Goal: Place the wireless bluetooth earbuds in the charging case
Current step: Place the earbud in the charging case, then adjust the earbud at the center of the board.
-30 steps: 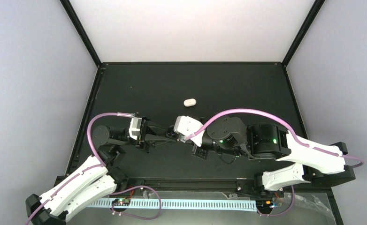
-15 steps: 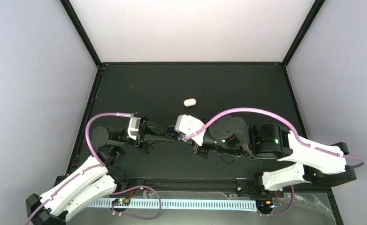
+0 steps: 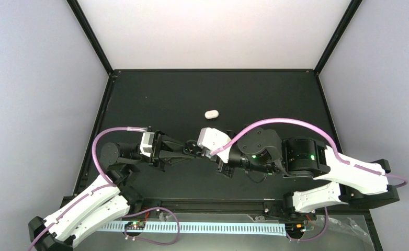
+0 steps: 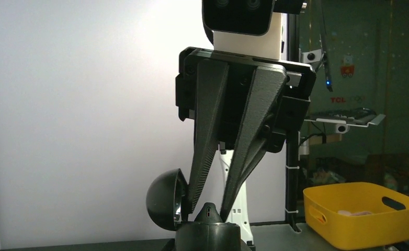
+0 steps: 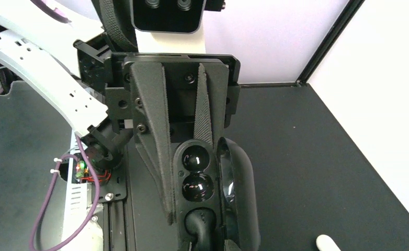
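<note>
The black charging case (image 5: 181, 173) is held up off the table with its lid (image 5: 241, 193) swung open. My left gripper (image 3: 192, 149) is shut on it, its fingers (image 5: 158, 151) clamping the case body. Two glossy round sockets in the case are bare. One black earbud (image 5: 201, 224) sits in the socket nearest the right wrist camera, and its tip (image 4: 207, 212) pokes above the case rim. My right gripper (image 4: 208, 209) straddles that earbud with its jaws slightly apart; a thin gap shows on the lid side. No other earbuds show.
A white oval object (image 3: 211, 114) lies on the black table beyond the grippers, and shows again at the bottom right of the right wrist view (image 5: 328, 243). A yellow bin (image 4: 362, 212) stands off to one side. Black frame posts mark the table's edges.
The left gripper, with the case, has drifted a little to the left, and the right gripper a little to the right. The right jaws look slightly wider around the earbud than before.
</note>
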You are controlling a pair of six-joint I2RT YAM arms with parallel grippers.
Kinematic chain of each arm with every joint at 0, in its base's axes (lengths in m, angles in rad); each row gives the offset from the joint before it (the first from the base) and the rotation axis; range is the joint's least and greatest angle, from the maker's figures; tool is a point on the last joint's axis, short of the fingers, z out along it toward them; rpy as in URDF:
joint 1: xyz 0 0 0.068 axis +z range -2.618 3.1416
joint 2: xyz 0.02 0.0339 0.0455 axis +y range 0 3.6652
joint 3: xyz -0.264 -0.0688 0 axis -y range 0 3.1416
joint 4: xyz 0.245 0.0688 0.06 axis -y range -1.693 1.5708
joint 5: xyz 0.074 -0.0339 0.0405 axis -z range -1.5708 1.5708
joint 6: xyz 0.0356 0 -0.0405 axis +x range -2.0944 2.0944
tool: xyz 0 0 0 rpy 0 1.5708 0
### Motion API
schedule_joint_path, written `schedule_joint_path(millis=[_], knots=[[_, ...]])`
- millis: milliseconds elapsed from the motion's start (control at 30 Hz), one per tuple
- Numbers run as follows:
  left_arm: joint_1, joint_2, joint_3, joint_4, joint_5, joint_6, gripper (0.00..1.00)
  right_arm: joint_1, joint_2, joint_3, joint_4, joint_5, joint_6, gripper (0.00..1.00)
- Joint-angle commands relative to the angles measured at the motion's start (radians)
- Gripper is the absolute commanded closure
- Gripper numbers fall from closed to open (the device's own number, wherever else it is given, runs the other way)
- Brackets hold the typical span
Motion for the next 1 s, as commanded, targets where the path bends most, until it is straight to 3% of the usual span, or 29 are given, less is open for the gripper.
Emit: schedule_joint_path(millis=[0,267,467,533,600,700,967], knots=[[-0.002,-0.005,0.0,0.051,-0.024,-0.01,0.98,0.003,-0.041,0.019,0.028,-0.027,0.029,0.83],[-0.002,-0.017,0.0,0.056,-0.023,-0.027,0.99,0.003,-0.155,0.06,0.098,-0.032,0.088,0.62],[-0.002,-0.024,-0.003,0.066,-0.013,-0.051,0.98,-0.013,-0.207,-0.032,0.136,0.14,0.127,0.46],[-0.002,-0.032,-0.011,0.076,-0.015,-0.063,0.99,-0.149,-0.235,-0.105,0.162,0.093,0.189,0.43],[-0.004,-0.039,-0.022,0.09,-0.017,-0.078,0.99,-0.444,-0.265,-0.198,0.206,-0.103,0.282,0.42],[-0.006,-0.056,-0.04,0.084,-0.02,-0.087,0.98,-0.698,-0.288,-0.378,0.296,-0.229,0.396,0.42],[-0.007,-0.144,-0.084,0.006,-0.035,-0.072,0.98,-1.063,-0.199,-0.789,0.571,-0.406,0.641,0.5]])
